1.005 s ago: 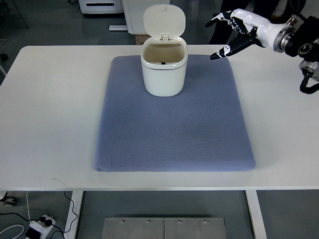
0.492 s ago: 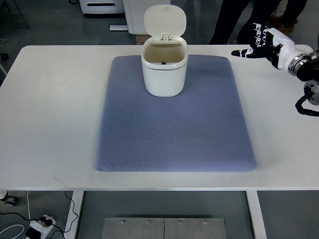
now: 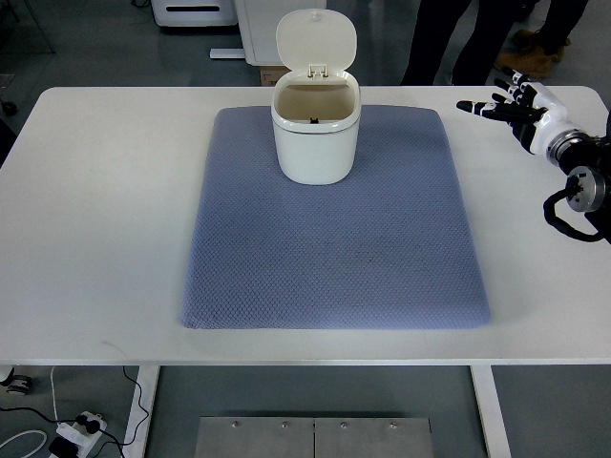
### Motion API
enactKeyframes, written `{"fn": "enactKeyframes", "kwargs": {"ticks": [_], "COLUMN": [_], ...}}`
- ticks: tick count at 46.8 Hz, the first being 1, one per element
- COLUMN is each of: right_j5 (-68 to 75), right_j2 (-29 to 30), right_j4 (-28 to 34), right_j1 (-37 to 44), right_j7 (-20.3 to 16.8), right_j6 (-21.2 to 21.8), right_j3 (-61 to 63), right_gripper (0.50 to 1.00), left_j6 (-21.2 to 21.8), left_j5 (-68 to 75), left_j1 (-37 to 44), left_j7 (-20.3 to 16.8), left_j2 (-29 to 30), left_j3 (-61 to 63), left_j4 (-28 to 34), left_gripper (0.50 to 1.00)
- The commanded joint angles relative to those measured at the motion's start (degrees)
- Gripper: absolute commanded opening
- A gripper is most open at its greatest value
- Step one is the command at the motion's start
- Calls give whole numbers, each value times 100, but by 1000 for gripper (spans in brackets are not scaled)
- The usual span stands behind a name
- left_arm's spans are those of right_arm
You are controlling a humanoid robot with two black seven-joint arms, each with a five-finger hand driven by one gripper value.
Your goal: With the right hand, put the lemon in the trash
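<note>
A cream trash bin stands at the back of the blue-grey mat, its flip lid raised. The bin's inside shows no lemon from this angle, and no lemon lies anywhere on the table. My right hand hovers over the table's back right, well to the right of the bin and off the mat. Its fingers are spread and hold nothing. The left arm does not show.
The white table carries the mat in its middle. A person's dark-trousered legs stand behind the table's far edge, near my right hand. White cabinets sit on the floor beyond.
My right hand has drawn back to the right and slightly down, away from the bin, from above the mat's back right corner to the table's right edge.
</note>
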Motion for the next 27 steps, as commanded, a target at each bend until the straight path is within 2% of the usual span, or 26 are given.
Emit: {"fn": "enactKeyframes", "kwargs": {"ticks": [1,27], "right_j5": [138,296], "right_j2": [104,289], "right_j4": [-90,-257], "right_j1": [-60,-219], "right_j7": [-55,-55], "right_j6": [-4,-13], "right_j3": [202,282], "right_gripper": [1000,1000], "left_j6": [6,6], "left_j5": [0,0], "left_j1": [0,0], "left_j7": [-2,-2], "left_j2": [0,0], "left_j3": [3,3], "left_j4": [0,0], "left_gripper": [1000,1000]}}
